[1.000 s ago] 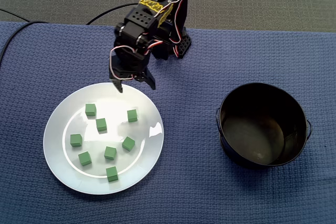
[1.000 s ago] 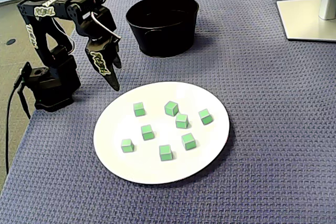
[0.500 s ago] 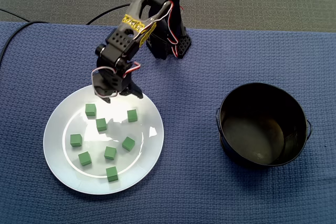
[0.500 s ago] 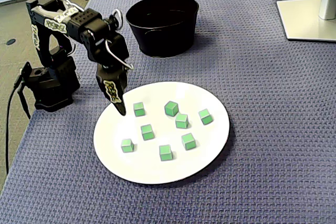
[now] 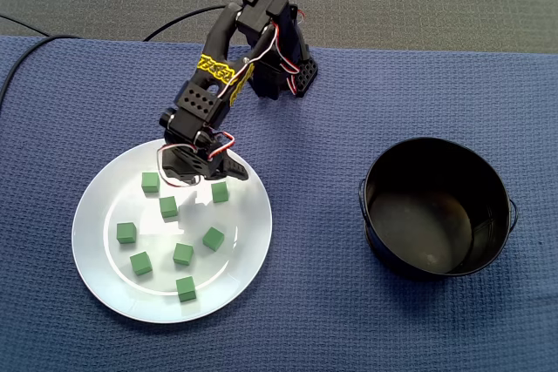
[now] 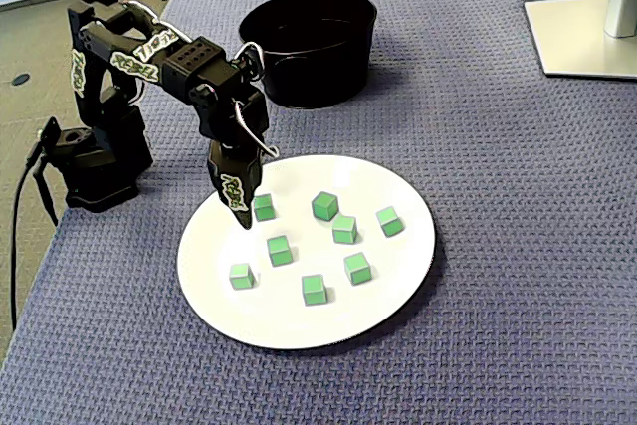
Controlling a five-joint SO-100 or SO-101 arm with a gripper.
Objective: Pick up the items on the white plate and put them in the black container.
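Note:
Several small green cubes lie scattered on the white plate point(image 5: 96, 259) point(image 6: 398, 276). The black arm reaches down over the plate's side nearest its base. My gripper point(image 5: 202, 176) point(image 6: 242, 212) is open, with nothing between its fingers. It hangs low between two cubes in a fixed view, one green cube point(image 5: 150, 182) to its left and another green cube point(image 5: 220, 192) to its lower right. In the other fixed view one fingertip point(image 6: 239, 210) sits just left of that second green cube point(image 6: 263, 207). The black container point(image 5: 436, 206) point(image 6: 309, 47) stands apart from the plate with nothing inside.
A blue woven cloth point(image 5: 349, 320) covers the table. The arm's base point(image 6: 95, 161) stands at the cloth's edge with a cable trailing off it. A white monitor foot point(image 6: 587, 32) sits at the far corner in one fixed view.
The arm has stretched out and dropped from just outside the plate's rim to low over the plate among the nearest cubes. The cubes and container have not moved.

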